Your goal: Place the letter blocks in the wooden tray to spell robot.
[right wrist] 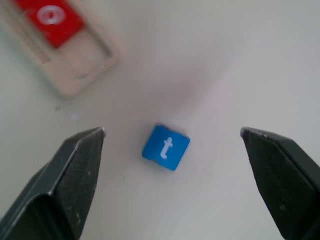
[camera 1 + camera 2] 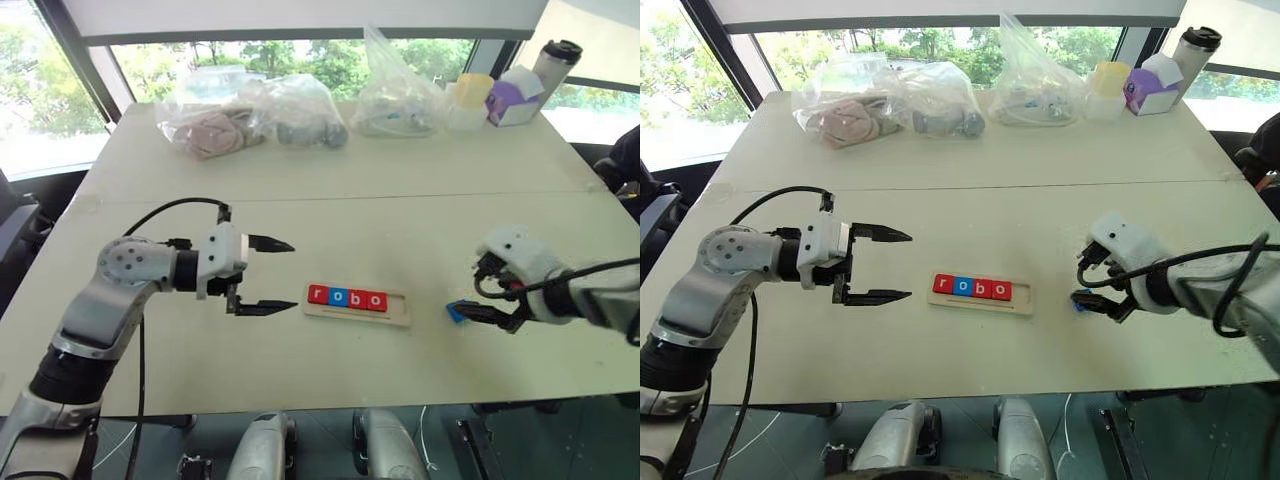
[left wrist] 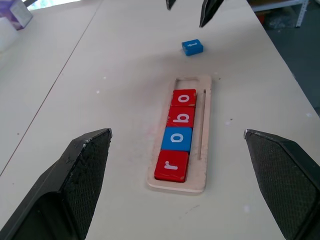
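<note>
Four blocks spell "robo" in the tray.
Blue t block lies loose on the worktop under the spread right tool; left tool spread too.

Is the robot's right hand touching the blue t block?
Apart. In the right wrist view, the blue t block lies on the table with bare table between it and both right gripper fingers.

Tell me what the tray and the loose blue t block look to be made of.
Wooden tray: pale unfinished wood, matte, faint grain showing on the rim. Blue t block: smooth painted or plastic-coated face with a white letter; its core cannot be told.
</note>
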Tool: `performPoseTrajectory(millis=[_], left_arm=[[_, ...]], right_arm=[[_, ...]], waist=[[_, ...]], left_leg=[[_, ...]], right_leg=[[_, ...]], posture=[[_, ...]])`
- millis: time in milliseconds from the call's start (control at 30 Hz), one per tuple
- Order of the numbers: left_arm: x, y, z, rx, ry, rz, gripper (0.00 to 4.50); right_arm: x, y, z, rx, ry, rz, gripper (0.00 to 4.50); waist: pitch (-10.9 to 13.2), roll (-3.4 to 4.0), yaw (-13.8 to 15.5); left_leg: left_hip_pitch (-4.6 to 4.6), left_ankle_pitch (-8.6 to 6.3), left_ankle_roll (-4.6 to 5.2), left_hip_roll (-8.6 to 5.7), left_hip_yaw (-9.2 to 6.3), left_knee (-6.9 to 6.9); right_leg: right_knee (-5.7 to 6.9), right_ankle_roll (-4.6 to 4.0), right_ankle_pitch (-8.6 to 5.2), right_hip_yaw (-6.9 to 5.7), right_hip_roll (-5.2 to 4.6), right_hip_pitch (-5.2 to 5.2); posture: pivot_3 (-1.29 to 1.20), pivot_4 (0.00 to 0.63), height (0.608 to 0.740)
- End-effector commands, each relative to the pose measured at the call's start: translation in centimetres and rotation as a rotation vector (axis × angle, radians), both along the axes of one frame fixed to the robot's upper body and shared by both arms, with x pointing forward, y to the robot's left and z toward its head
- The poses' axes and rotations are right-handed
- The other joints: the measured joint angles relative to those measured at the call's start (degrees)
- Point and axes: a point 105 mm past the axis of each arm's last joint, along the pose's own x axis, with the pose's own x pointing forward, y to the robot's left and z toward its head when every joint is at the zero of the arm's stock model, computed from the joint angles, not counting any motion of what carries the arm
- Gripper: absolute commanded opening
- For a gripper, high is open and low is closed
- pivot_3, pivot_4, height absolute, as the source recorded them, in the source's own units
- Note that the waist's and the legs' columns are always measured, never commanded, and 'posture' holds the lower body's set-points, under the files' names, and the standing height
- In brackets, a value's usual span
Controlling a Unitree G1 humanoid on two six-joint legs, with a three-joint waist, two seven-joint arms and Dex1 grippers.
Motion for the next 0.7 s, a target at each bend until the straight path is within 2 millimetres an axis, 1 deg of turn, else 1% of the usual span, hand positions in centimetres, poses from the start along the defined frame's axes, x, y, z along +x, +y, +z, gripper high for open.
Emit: performPoseTrajectory(millis=[33,133,233,267,367,500,567,700], left_arm=[[0.1,-0.2,1.0,-0.003,-0.053,-0.012,4.5],[0.1,-0.2,1.1,-0.001,-0.061,-0.01,4.5],[0.1,-0.1,1.0,0.0,-0.064,-0.009,4.5],[0.0,-0.1,1.0,0.001,-0.065,-0.007,4.5],[-0.1,-0.1,0.9,0.004,-0.071,-0.004,4.5],[-0.2,0.0,1.0,0.004,-0.074,0.002,4.5],[-0.3,0.0,1.0,0.005,-0.074,0.007,4.5],[-0.4,0.2,1.0,0.006,-0.074,0.013,4.5]], right_arm=[[-0.2,-0.7,-0.2,-0.1,0.007,0.283,4.45],[0.8,-2.6,-1.0,-0.213,0.006,0.425,4.45],[1.8,-3.3,-1.2,-0.245,0.003,0.48,4.45],[2.5,-3.6,-1.4,-0.267,-0.002,0.502,4.45],[4.2,-3.7,-2.3,-0.292,0.01,0.554,4.45],[4.7,-3.3,-3.1,-0.288,0.048,0.607,4.45],[5.1,-3.2,-3.3,-0.287,0.059,0.618,4.45],[5.5,-3.1,-3.6,-0.29,0.072,0.629,4.45]], waist=[[0.0,-0.01,-0.19],[0.01,0.0,-0.45],[0.01,0.0,-0.53],[0.01,0.0,-0.47],[0.03,0.02,-0.49],[0.03,0.02,-0.05],[0.03,0.02,-0.02],[0.03,0.02,-0.15]], left_leg=[[0.0,0.0,0.01,0.0,0.06,0.01],[0.03,-0.01,0.01,-0.02,0.22,0.07],[0.09,0.0,0.01,-0.01,0.27,0.07],[0.1,0.0,0.01,-0.01,0.26,0.07],[0.14,0.01,-0.01,0.06,0.24,0.07],[0.08,0.01,-0.02,0.05,0.2,0.06],[0.07,0.01,-0.02,0.01,0.2,0.07],[0.08,0.01,-0.02,-0.04,0.24,0.09]], right_leg=[[-0.01,0.02,0.01,0.01,-0.02,0.0],[-0.01,0.05,0.04,0.11,-0.06,0.0],[0.05,0.04,0.07,0.15,-0.05,-0.02],[0.12,0.04,0.07,0.15,-0.04,-0.04],[0.15,0.02,0.08,0.15,0.06,-0.03],[0.21,0.05,0.1,0.14,0.04,-0.08],[0.21,0.14,0.15,0.13,-0.03,-0.08],[0.17,0.04,0.11,0.14,-0.11,-0.03]], posture=[[0.0,0.15,0.74],[0.0,0.15,0.74],[0.0,0.15,0.74],[0.0,0.15,0.74],[0.0,0.15,0.74],[0.0,0.15,0.74],[0.0,0.15,0.74],[0.0,0.15,0.74]])
